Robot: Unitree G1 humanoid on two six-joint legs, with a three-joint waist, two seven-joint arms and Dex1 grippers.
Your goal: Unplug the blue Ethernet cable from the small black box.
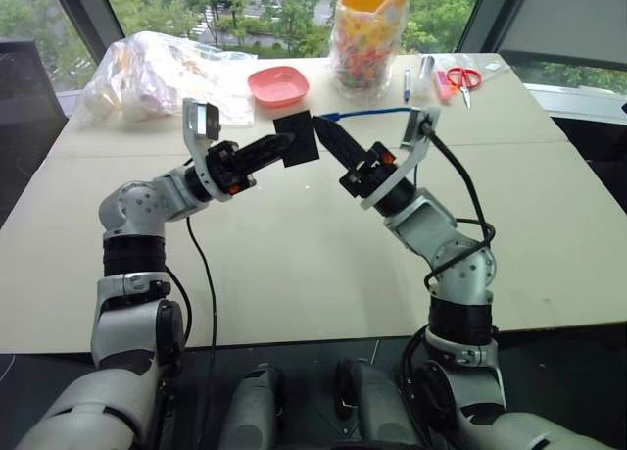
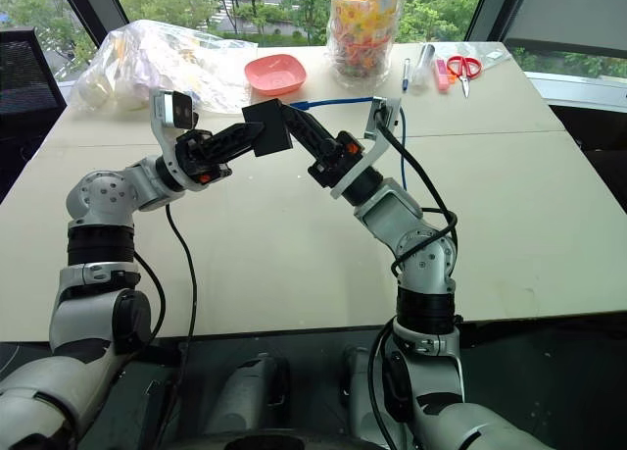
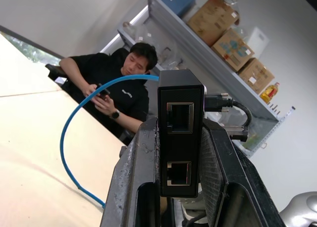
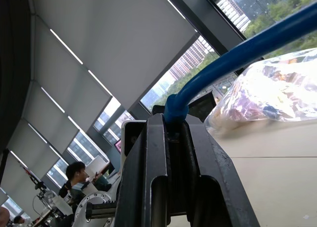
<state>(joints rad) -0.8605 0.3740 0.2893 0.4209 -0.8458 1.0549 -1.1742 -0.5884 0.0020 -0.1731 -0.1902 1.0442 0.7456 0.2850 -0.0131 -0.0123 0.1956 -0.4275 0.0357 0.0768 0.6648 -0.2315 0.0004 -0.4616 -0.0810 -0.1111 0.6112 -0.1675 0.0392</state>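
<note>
Holding the box (image 1: 296,138) up above the worktop (image 1: 294,264), the left gripper (image 1: 277,147) has its jaws clamped on the box's flat sides; two ports show on the edge facing the left wrist camera. The right gripper (image 1: 323,131) meets the box from the other side, jaws closed on the cable (image 4: 233,56) at its plug end, right against the box. From there the cable runs through the air past the right wrist, then down behind the right arm. A pink dish (image 1: 278,84), a plastic bag (image 1: 157,75) and scissors (image 1: 463,80) lie beyond.
</note>
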